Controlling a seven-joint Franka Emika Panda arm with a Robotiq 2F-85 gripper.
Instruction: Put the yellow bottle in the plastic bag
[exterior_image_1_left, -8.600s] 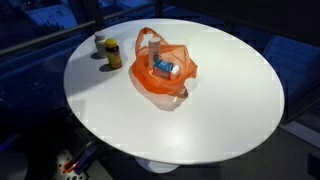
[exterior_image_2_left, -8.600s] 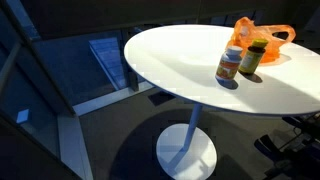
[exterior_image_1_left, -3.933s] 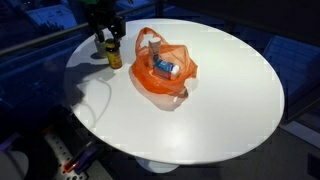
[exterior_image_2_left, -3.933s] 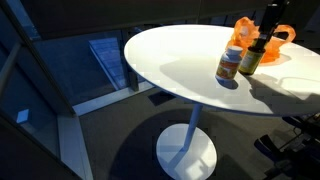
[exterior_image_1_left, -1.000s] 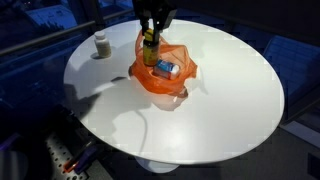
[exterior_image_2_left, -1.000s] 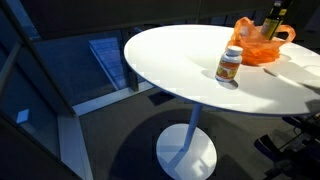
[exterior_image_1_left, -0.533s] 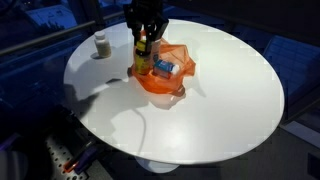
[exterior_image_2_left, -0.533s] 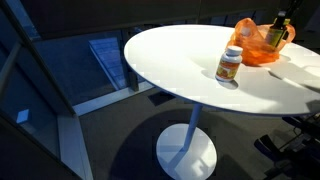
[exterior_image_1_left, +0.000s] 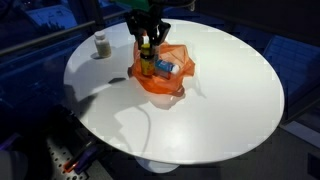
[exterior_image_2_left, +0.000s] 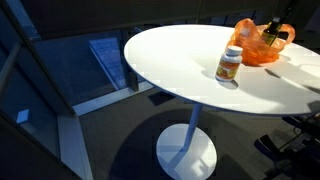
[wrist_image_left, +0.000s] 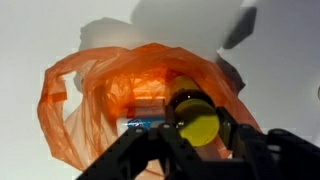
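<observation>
The black 2-fingered tool (exterior_image_1_left: 148, 43) hangs over the orange plastic bag (exterior_image_1_left: 162, 74) and is closed on the yellow bottle (exterior_image_1_left: 146, 63), gripping it near the top. In the wrist view the bottle's round yellow cap (wrist_image_left: 197, 120) sits between the 2 dark fingers (wrist_image_left: 240, 136), which press in from either side.

The yellow bottle stands upright. Its lower part is down inside the open mouth of the orange plastic bag, and its upper part and cap rise above the crumpled rim. In an exterior view the bottle (exterior_image_2_left: 272, 38) shows as a dark shape with a yellow top against the bag (exterior_image_2_left: 256, 48).

A small blue and white object (exterior_image_1_left: 167, 68) lies in the bag just beside the bottle. The wrist view shows it (wrist_image_left: 141, 124) next to the cap, through the bag's open mouth. The bag's handles spread loosely outward, both of them (wrist_image_left: 55, 85) standing up off the surface.

The bag rests on the round white counter (exterior_image_1_left: 220, 100), toward its far side in that view. A small white-capped bottle with an orange label (exterior_image_2_left: 231, 65) stands upright on the counter, well apart from the bag. It also appears as a pale bottle (exterior_image_1_left: 101, 44) near the counter's edge.
</observation>
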